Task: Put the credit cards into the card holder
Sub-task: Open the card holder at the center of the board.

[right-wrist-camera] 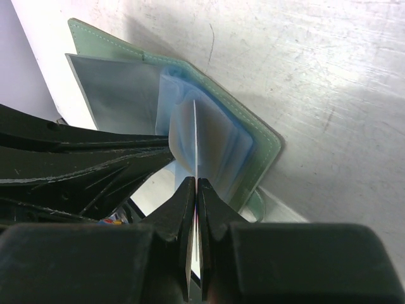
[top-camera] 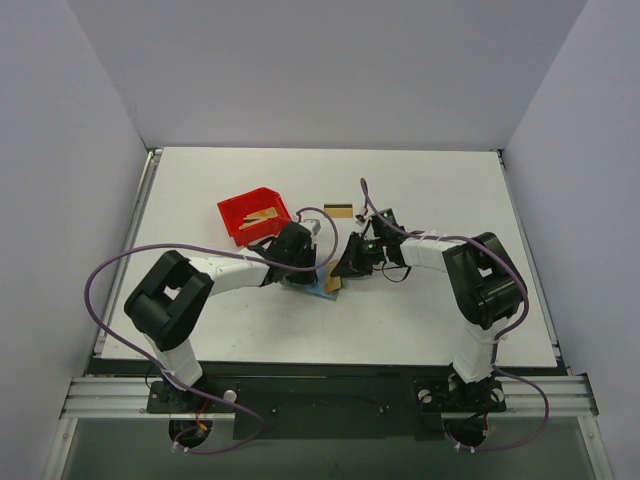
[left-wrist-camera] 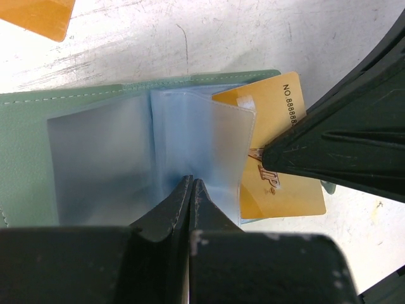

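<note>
The card holder (left-wrist-camera: 25,145) lies open on the white table (top-camera: 430,320), between the two arms, green cover down and its pale blue sleeves fanned upward. The left gripper (left-wrist-camera: 190,190) has its fingers pinched right together on the lower edge of one clear sleeve, holding that leaf apart from the rest. From the other side, the right gripper (right-wrist-camera: 197,190) is clamped almost closed on a gold credit card (left-wrist-camera: 285,183), which its own camera sees edge-on, as a thin line between the fingers. The card's inner end sits under the frosted plastic of a sleeve, and most of it, printed number included, sticks out past the sleeve's edge.

Farther back and to the left, just beside the left gripper, stands a red bin (top-camera: 232,212) with gold cards (top-camera: 263,215) lying loose in it, two or three perhaps; it is hard to count from here. One more card (top-camera: 338,210), with a dark stripe, lies flat on the table to the right of the bin.
</note>
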Robot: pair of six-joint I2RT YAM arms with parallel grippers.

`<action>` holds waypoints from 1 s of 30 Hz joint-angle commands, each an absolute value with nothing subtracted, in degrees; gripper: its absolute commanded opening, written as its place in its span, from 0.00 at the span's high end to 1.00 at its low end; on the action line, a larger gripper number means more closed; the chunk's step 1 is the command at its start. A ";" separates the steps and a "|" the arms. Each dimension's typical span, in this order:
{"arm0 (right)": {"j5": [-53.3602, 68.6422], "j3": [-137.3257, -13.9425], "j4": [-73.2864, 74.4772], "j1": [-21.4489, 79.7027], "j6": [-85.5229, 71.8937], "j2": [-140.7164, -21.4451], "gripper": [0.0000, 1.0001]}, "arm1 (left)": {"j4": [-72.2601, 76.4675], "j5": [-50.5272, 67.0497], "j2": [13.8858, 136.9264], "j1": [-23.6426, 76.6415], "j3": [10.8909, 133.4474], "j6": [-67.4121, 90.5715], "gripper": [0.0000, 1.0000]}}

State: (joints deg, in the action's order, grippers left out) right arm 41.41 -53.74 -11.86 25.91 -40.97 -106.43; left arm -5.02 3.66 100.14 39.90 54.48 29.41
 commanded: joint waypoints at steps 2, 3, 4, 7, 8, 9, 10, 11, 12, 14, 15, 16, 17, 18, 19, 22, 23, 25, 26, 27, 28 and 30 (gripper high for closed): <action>42.01 -54.85 -15.20 27.07 -42.89 -107.31 1.00 | -7.29 3.60 97.74 39.38 55.90 28.48 1.00; 42.01 -54.84 -15.47 27.16 -43.06 -107.31 1.00 | -7.12 3.60 97.30 39.38 56.25 28.48 1.00; 42.01 -54.76 -15.64 27.07 -43.33 -107.40 1.00 | -7.29 3.60 97.03 39.46 56.34 28.48 1.00; 42.10 -55.02 -15.82 27.07 -43.59 -107.75 1.00 | -7.12 4.30 95.46 39.20 57.30 28.91 1.00; 42.01 -55.11 -15.91 27.16 -43.68 -107.75 1.00 | -7.12 4.65 95.28 39.20 57.57 28.92 1.00; 42.01 -55.19 -15.91 27.07 -43.68 -108.01 1.00 | -7.03 4.75 94.58 39.03 57.83 29.18 1.00; 42.10 -55.28 -16.00 27.07 -43.68 -108.10 1.00 | -7.03 5.01 94.05 38.94 58.09 29.35 1.00; 42.10 -55.46 -16.08 27.07 -43.77 -108.28 1.00 | -7.03 5.18 93.61 38.67 58.10 29.44 1.00; 42.19 -55.37 -16.17 27.16 -43.86 -108.37 1.00 | -7.03 5.36 92.91 38.58 58.27 29.62 1.00; 42.28 -55.46 -16.35 27.16 -43.95 -108.46 1.00 | -7.29 5.01 91.50 38.06 58.10 29.97 1.00; 42.36 -55.63 -16.35 27.16 -43.95 -108.46 1.00 | -7.56 4.84 90.97 37.62 58.01 30.23 1.00; 42.45 -55.63 -16.35 27.16 -43.95 -108.46 1.00 | -7.65 4.49 89.84 37.36 57.49 30.32 1.00; 42.63 -55.81 -16.35 27.33 -44.03 -108.37 1.00 | -7.82 4.13 89.22 36.74 57.13 30.50 1.00; 42.63 -55.81 -16.35 27.25 -44.12 -108.54 1.00 | -8.08 3.17 88.16 35.96 56.43 30.85 1.00; 42.80 -55.90 -16.61 27.42 -44.21 -108.46 1.00 | -8.78 2.64 87.63 35.77 56.08 31.11 1.00; 43.07 -55.99 -16.52 27.60 -44.30 -107.93 1.00 | -10.98 -0.86 85.87 34.46 54.15 32.07 1.00; 43.15 -56.07 -16.52 27.77 -44.38 -107.93 1.00 | -11.42 -2.36 85.61 34.19 53.62 32.52 1.00; 43.42 -56.34 -16.52 27.95 -44.38 -107.58 1.00 | -12.92 -4.91 85.08 33.75 52.56 33.66 1.00; 43.42 -56.60 -16.35 28.12 -44.38 -107.40 1.00 | -13.79 -5.97 84.90 33.84 52.21 33.92 1.00; 43.42 -56.69 -16.17 28.21 -44.30 -107.40 1.00 | -14.06 -7.37 84.64 33.84 51.42 34.45 1.00; 43.50 -57.04 -16.00 28.30 -44.30 -107.32 1.00 | -14.85 -8.08 84.55 33.66 51.24 34.63 1.00; 43.59 -57.48 -15.56 28.48 -44.38 -107.23 1.00 | -16.08 -9.84 84.29 33.75 50.71 35.51 1.00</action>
